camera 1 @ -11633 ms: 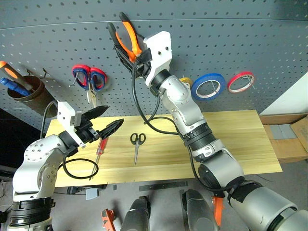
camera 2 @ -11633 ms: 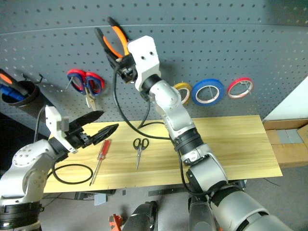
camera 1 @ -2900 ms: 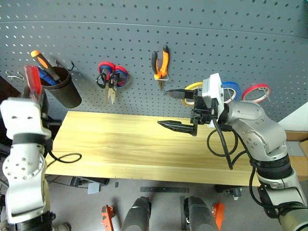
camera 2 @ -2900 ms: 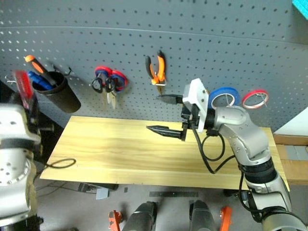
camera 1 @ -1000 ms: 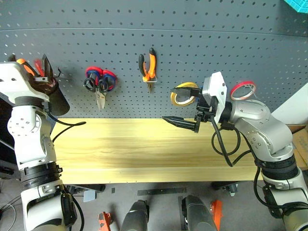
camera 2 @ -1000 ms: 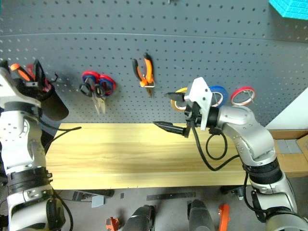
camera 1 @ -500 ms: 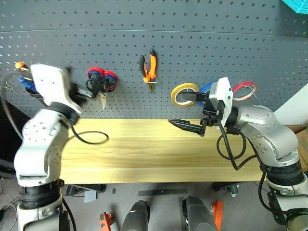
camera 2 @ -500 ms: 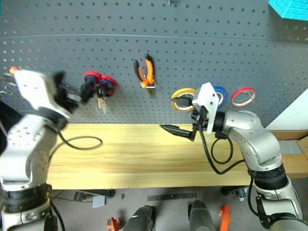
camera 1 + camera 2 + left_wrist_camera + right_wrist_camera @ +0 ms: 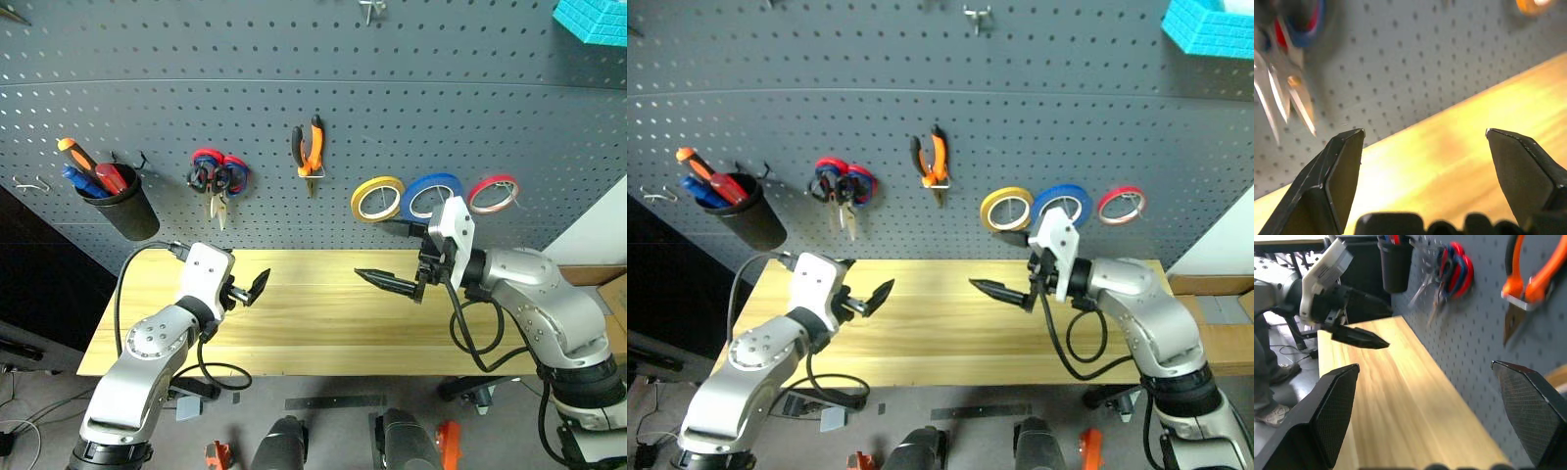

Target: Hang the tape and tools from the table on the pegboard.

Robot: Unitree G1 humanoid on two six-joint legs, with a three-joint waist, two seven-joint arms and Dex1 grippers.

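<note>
On the pegboard (image 9: 470,108) hang the yellow tape (image 9: 377,199), the orange-and-black pliers (image 9: 311,147) and the black-handled scissors (image 9: 202,177), which share a hook with red-and-blue scissors. The red-handled screwdriver (image 9: 110,178) stands in a black cup (image 9: 127,208) on the board. My left gripper (image 9: 247,282) hovers open and empty over the left part of the table (image 9: 323,323). Over the table's right part, below the tapes, my right gripper (image 9: 394,255) is open and empty. The right wrist view looks along the board past the pliers (image 9: 1525,279) to the left gripper (image 9: 1359,337).
Blue tape (image 9: 433,196) and red tape (image 9: 493,193) hang right of the yellow one. Orange-and-blue screwdrivers (image 9: 73,162) share the cup. Bare hooks sit at the board's top (image 9: 370,8) and far left (image 9: 24,183). A turquoise block (image 9: 593,20) is at top right.
My left arm has swung down and right, from the cup on the board to low over the table. The right gripper has dropped a little. The view has tilted.
</note>
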